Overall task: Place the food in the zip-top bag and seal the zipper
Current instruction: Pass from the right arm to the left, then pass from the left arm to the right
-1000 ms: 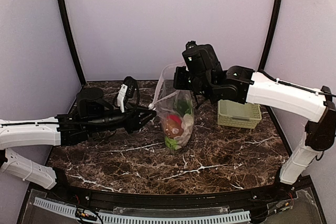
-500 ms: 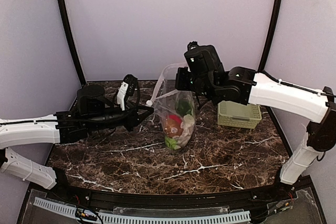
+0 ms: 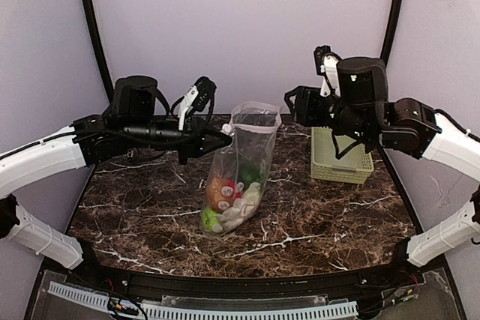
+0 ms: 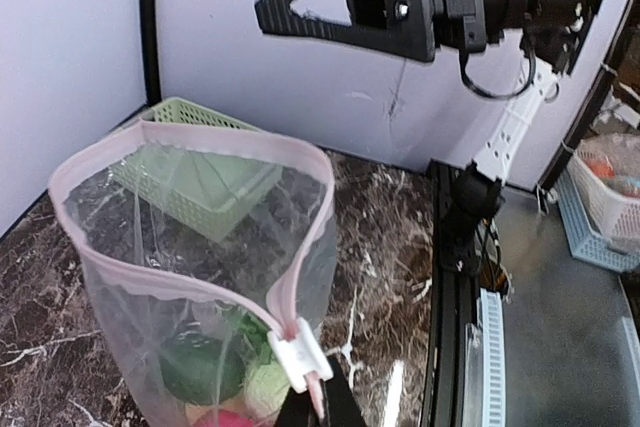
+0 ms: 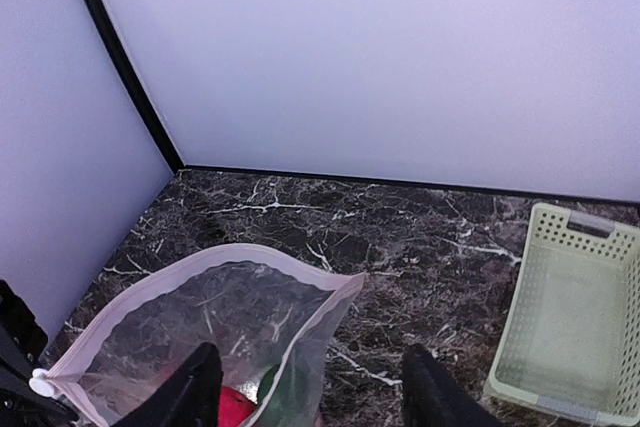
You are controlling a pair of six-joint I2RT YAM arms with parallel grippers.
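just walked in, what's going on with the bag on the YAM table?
The left gripper is shut on the slider end of the pink-white zipper strip. It holds the clear crinkly plastic zip-top bag upright on the dark marble table. The toy fruits and vegetables sit at the bottom of the bag. Its mouth gapes open, not yet sealed. The right gripper is open and apart from the bag, near the pale green lattice basket.

Your left fingers [image 3: 214,140] pinch the zipper [image 3: 255,129] at the left corner of the zip-top bag [image 3: 247,159]; mouth gapes, food [image 3: 225,204] piled at the bottom. Your right fingers [image 3: 294,103] hang clear of it. Right of it, the basket [image 3: 341,159] sits on the surface [image 3: 322,215].
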